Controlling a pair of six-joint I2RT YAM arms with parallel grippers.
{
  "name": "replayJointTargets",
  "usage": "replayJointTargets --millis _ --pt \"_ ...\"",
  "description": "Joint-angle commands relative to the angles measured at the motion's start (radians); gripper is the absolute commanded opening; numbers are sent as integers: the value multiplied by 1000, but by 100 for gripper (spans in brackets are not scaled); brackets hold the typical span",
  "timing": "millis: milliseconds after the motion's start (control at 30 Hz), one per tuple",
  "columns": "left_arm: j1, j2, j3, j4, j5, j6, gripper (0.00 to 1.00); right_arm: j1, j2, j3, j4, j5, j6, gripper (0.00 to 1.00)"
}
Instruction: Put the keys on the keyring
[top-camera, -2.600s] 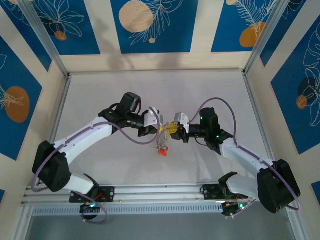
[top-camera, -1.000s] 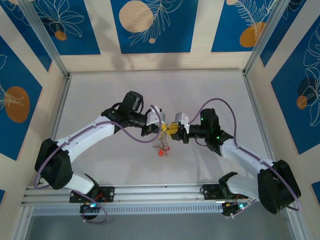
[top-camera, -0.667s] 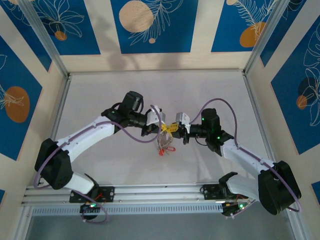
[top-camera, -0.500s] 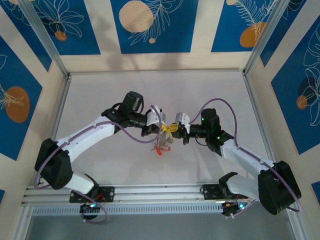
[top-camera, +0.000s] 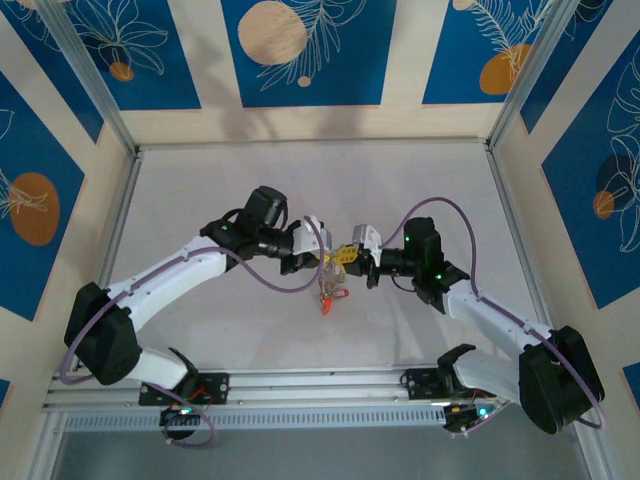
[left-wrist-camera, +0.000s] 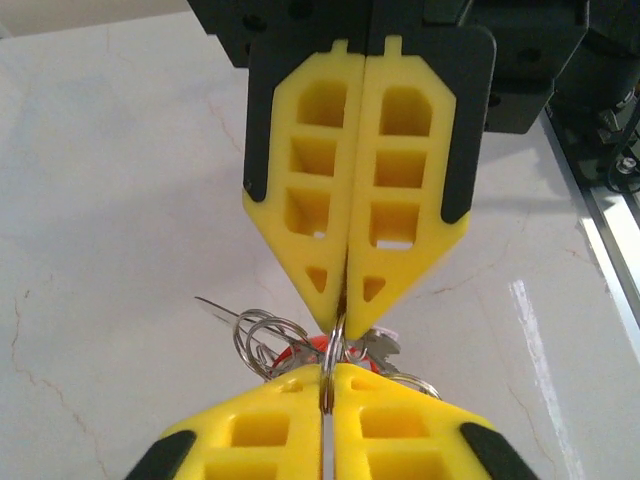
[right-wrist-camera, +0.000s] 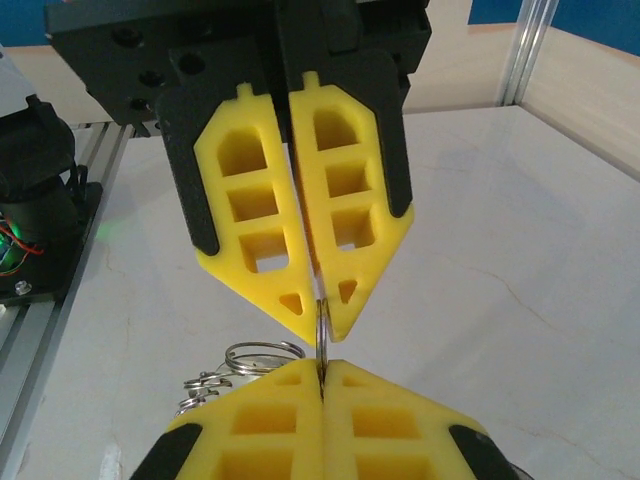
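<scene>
Left gripper (left-wrist-camera: 325, 372) and right gripper (right-wrist-camera: 322, 368) meet tip to tip. We see both jaws narrow, pinching keyring (right-wrist-camera: 321, 335) edge-on, probably to steady it. Keys (top-camera: 326, 300) dangle below the jaws.

White marble-look table top (top-camera: 200, 180), faint grey veins, glossy (light streak in the left wrist view). Back wall (top-camera: 300, 50), left wall (top-camera: 40, 200) and right wall (top-camera: 600, 180): blue panels with white leaf line art, orange and beige circles, pale wood strips between. Aluminium corner posts (top-camera: 90, 80). Slotted aluminium rail (top-camera: 320, 385) along the near edge.
</scene>
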Motion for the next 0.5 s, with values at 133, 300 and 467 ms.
replayJointTargets --millis 133,300,467 --pt "11 14 38 -42 -7 3 16 21 8 31 -40 10 -40 0" --pt "6 26 61 -51 22 8 18 38 23 40 -47 36 -47 0" --pt "2 50 75 -67 29 13 18 41 28 47 -49 42 -55 0"
